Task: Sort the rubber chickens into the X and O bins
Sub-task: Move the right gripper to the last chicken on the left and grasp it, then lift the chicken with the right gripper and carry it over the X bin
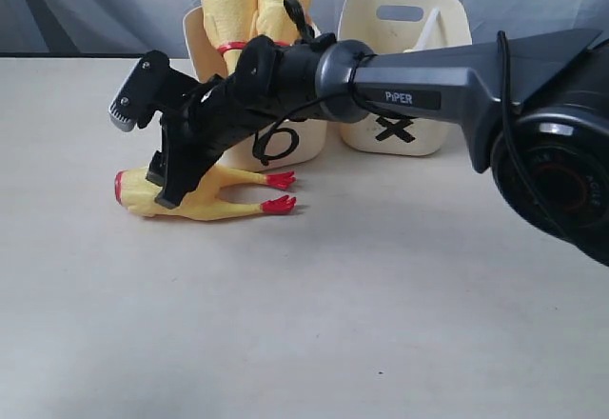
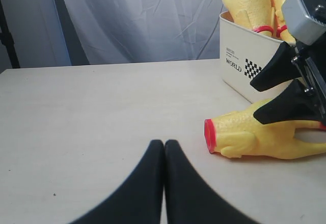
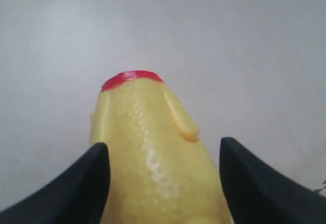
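1. Risk: the soft, bumpy headless chicken could squirm out if the right gripper closes off-centre. The arm is near the O bin, poss. bump on lift.
2. Chicken lies on the table in front of the O bin, below the right gripper's spread jaws, not pinched yet. Left gripper is pressed together, empty.

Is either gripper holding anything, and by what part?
Nothing is held. The right gripper hovers just above the body of the headless chicken, jaws open; the left gripper is shut, empty.

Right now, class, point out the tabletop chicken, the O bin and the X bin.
tabletop chicken point(image 2: 244, 137): left wrist view, body.
O bin point(image 1: 309, 145): exterior view, front wall.
X bin point(image 1: 436, 138): exterior view, front wall.
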